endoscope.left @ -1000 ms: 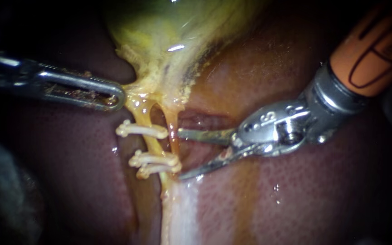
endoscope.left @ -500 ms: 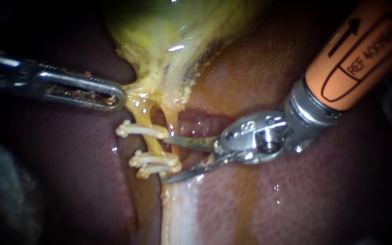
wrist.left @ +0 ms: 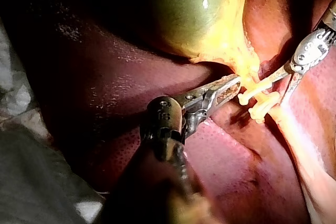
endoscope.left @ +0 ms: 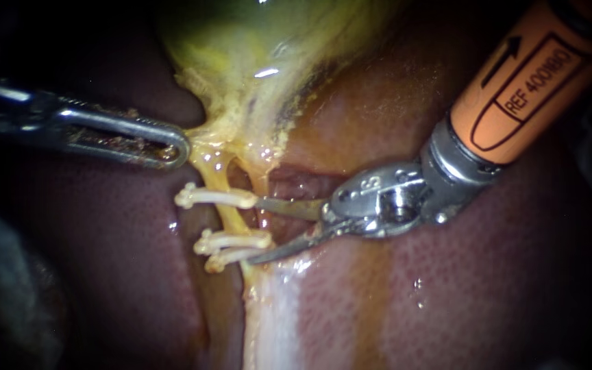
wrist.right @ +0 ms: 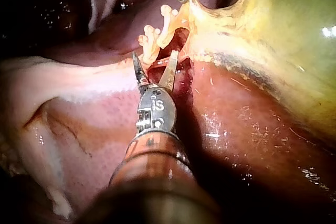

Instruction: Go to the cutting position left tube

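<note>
Two pale tubes run down from the yellow-green gallbladder (endoscope.left: 255, 62) over the liver (endoscope.left: 447, 288). The left tube (endoscope.left: 231, 219) carries one white clip (endoscope.left: 214, 197) above and two clips (endoscope.left: 231, 241) below. The right tube (endoscope.left: 262, 183) lies close beside it. My right instrument (endoscope.left: 255, 231) has its blades open. The upper blade reaches the end of the upper clip and the lower blade the end of the lower clips. My left instrument (endoscope.left: 169, 145) is shut on tissue at the gallbladder's neck. The right wrist view shows the open blades (wrist.right: 155, 55) just short of the clips (wrist.right: 149, 40).
A whitish band of tissue (endoscope.left: 268, 315) runs down the liver below the clips. The right instrument's orange shaft (endoscope.left: 515, 89) fills the upper right. The left wrist view shows grey cloth (wrist.left: 31, 182) beside the liver.
My right instrument has advanced left towards the tubes, its blade tips now at the clip ends and slightly closer together. The left instrument has kept its hold and place.
</note>
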Motion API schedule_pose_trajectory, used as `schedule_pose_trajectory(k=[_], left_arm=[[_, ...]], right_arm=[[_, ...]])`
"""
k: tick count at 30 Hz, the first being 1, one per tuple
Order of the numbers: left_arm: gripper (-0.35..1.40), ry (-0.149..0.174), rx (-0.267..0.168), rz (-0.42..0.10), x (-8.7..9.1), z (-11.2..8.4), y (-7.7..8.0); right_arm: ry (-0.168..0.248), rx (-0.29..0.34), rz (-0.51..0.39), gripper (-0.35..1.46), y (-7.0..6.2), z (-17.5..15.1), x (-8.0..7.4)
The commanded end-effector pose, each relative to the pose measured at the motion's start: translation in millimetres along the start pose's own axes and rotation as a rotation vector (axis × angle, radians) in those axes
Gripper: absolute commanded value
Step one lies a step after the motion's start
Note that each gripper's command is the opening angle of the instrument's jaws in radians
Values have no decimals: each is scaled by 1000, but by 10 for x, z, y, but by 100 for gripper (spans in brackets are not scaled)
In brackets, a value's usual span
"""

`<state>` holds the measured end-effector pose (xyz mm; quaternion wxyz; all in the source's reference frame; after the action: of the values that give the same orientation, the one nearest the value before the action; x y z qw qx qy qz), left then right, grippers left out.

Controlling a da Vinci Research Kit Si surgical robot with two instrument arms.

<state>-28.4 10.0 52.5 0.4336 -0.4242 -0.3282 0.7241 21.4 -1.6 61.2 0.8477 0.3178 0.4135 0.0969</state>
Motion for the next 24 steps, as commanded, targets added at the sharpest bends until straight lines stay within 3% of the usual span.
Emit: schedule_pose_trajectory(k=[1,5,8,16,24], left_arm=[[-35,0,0,0,0,0,0],[-35,0,1,0,0,1,0],[-35,1,1,0,0,1,1],[-35,1,2,-1,0,2,2],[-35,2,2,-1,1,3,2]], right_arm=[[6,10,10,143,0,2,2],[60,59,28,143,0,9,8],[66,97,59,140,1,15,13],[67,114,159,142,0,49,20],[172,123,236,143,1,69,40]])
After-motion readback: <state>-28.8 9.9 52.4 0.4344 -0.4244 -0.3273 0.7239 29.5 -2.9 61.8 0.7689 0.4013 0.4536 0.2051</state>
